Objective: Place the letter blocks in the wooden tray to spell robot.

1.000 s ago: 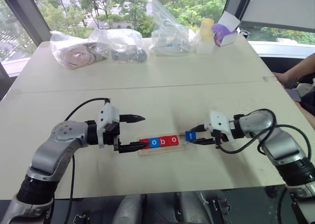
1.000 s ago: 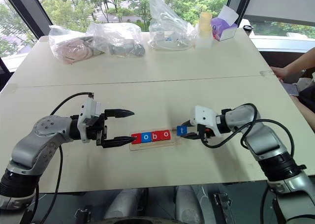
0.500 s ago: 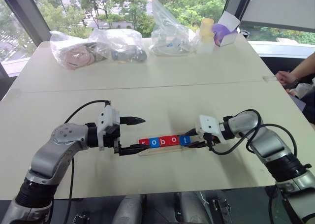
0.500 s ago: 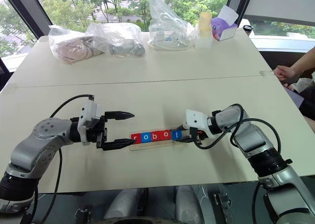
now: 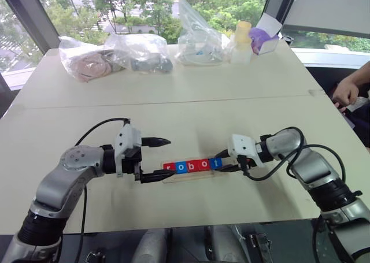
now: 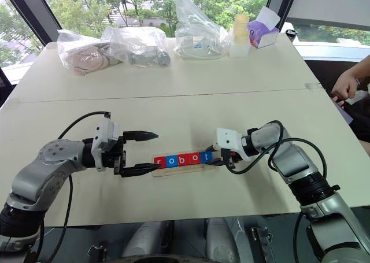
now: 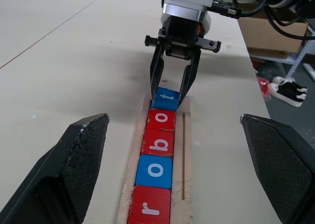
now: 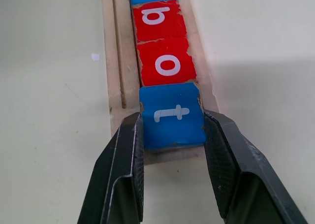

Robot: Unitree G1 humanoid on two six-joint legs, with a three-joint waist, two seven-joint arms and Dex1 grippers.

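The wooden tray [image 5: 191, 173] lies across the middle of the table. Several letter blocks fill it in a row reading r [image 7: 149, 209], o [image 7: 154, 171], b [image 7: 158, 142], o [image 7: 161, 119], t [image 8: 173, 114]; the r, b and second o are red, the other two blue. My right gripper [image 5: 222, 163] is shut on the blue t block at the tray's right end, one finger [image 8: 125, 160] on each side of it. The t block rests against the red o. My left gripper [image 5: 165, 156] stands wide open at the tray's left end, its lower fingertip by the r block.
Clear plastic bags [image 5: 139, 52] with items, a pale bottle [image 5: 241, 40] and a purple-and-white box [image 5: 265, 34] stand along the table's far side. A person's hand [image 5: 347, 92] rests at the right edge. A seam [image 5: 173, 104] crosses the table behind the tray.
My right gripper has carried the blue t block left, from beyond the tray's end into the tray against the red o. The left gripper has stayed put.
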